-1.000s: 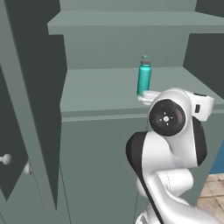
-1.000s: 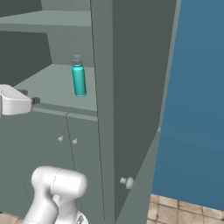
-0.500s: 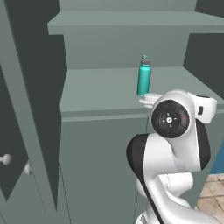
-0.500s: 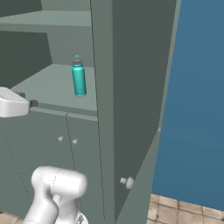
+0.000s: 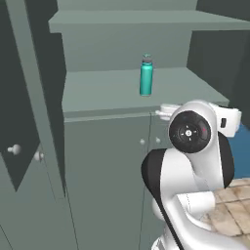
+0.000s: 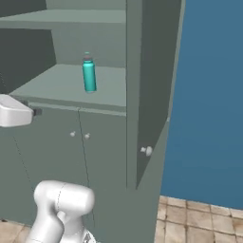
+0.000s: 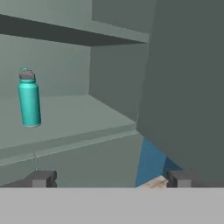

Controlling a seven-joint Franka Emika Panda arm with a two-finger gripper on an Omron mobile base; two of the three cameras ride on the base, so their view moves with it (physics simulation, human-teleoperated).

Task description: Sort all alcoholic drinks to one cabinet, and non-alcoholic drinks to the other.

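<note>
The teal bottle (image 5: pixel 146 76) (image 6: pixel 88 73) (image 7: pixel 29 98) with its grey cap stands upright on the cabinet shelf (image 5: pixel 112 93) (image 6: pixel 57 85) (image 7: pixel 74 118). Nearest the hand camera, the gripper (image 7: pixel 109 178) hangs in front of the shelf edge with its jaws spread wide and nothing between them, well apart from the bottle. Beyond it, the open cabinet door (image 6: pixel 154 90) (image 7: pixel 188 83) stands to the right. A second shelf (image 5: pixel 132 19) spans above the bottle.

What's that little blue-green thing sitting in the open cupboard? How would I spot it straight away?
Look at the tall grey-green cabinet with its doors swung open, and find the lower open shelf just above the two closed doors with small round knobs. Standing upright there, alone, is a teal bottle with a grey cap, the one bright thing against all that dull grey-green.
</note>
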